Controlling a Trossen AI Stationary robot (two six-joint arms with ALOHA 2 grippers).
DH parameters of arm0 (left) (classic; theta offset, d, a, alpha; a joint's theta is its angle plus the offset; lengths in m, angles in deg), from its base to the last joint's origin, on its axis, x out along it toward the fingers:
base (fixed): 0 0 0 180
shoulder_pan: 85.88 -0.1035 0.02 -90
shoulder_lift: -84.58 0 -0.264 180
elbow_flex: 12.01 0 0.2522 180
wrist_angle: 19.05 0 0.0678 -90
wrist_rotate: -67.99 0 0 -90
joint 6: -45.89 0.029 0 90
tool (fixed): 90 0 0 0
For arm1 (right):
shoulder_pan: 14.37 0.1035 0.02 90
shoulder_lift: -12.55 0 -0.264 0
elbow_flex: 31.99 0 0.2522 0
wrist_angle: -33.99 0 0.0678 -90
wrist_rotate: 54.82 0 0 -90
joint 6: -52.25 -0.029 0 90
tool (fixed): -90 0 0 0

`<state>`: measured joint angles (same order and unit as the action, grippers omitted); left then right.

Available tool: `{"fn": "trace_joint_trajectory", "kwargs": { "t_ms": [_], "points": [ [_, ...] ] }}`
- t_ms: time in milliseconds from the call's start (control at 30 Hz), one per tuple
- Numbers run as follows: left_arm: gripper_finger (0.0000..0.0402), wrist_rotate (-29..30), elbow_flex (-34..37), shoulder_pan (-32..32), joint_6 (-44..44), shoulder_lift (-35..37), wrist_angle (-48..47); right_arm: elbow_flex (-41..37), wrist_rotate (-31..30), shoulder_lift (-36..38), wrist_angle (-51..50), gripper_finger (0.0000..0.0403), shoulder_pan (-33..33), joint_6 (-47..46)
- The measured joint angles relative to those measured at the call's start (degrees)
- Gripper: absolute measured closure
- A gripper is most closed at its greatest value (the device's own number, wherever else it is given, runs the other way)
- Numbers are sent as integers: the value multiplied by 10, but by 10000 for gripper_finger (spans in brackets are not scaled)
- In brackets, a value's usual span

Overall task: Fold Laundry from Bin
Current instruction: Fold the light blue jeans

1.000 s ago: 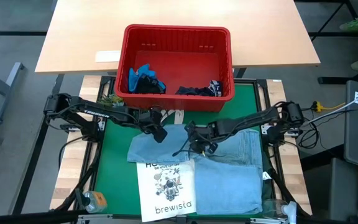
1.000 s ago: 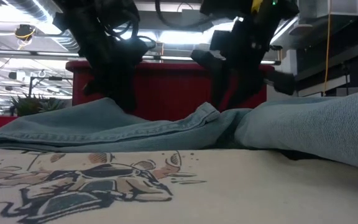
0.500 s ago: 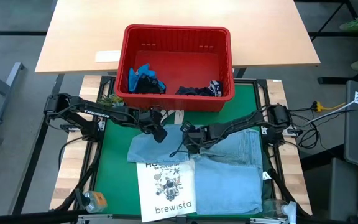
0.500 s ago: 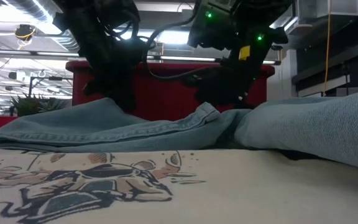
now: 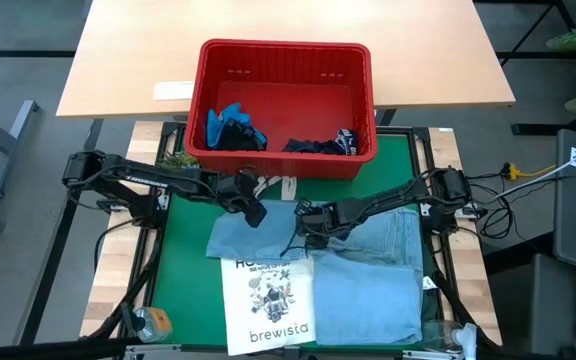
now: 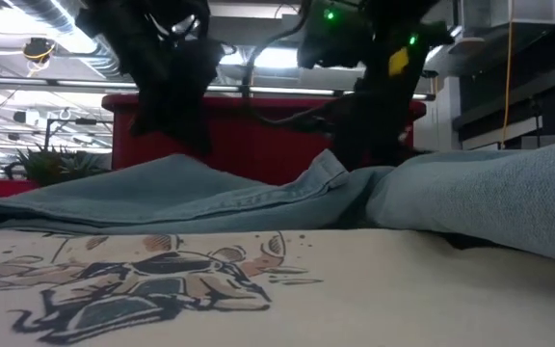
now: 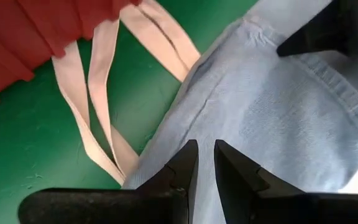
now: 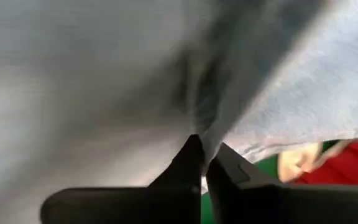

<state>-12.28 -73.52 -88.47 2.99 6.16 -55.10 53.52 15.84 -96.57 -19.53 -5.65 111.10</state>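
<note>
only the right end effector is on the garment rn, and that's what the next move hangs on imo. we've got the light blue denim shirt (image 5: 368, 265) spread on the green mat (image 5: 183, 285) of the counter, in front of the red bin (image 5: 284, 152), partly lying on a white tote bag (image 5: 265, 305). its long axis runs roughly left-right across the mat, with the bulkier part on the right side and a flatter flap reaching toward the left arm.

left end effector (image 5: 251, 207) sits over the flap's far-left corner, bin side. in the left wrist view its fingers (image 7: 182, 167) are nearly together with denim below the tips, so we read it as hovering over the shirt's edge. right end effector (image 5: 313, 222) is near the middle of the shirt, at the fold ridge, and its fingers (image 8: 194, 158) are squeezed tight on a bunched bit of denim. in the low view the cloth peaks up right under it (image 6: 328, 164), so that's a grip, not just a touch.

so the shirt lies below both, stretching away to the right of the right arm. only the right one is on it, and the right is nearer the bulk. our guess is a pull or lift comes next, and if both grip it, the two need to move together or the cloth skews.

rest of the laundry is in the bin: a bright blue piece (image 5: 232, 125) and a dark one (image 5: 320, 145).
</note>
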Motion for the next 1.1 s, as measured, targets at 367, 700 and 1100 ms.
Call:
{"fn": "trace_joint_trajectory", "kwargs": {
  "t_ms": [367, 700, 1100],
  "points": [
    [353, 15, -1, 23, 0, 23, -86, 50, 23, 2, -108, 395, 25, 0],
    [353, 77, 30, 74, -43, 1, -142, 50, 133, 2, -111, 400, 25, 14],
    [353, 96, 114, 99, -140, -55, -121, 50, 127, 2, -109, 401, 25, 17]
  ]
}}
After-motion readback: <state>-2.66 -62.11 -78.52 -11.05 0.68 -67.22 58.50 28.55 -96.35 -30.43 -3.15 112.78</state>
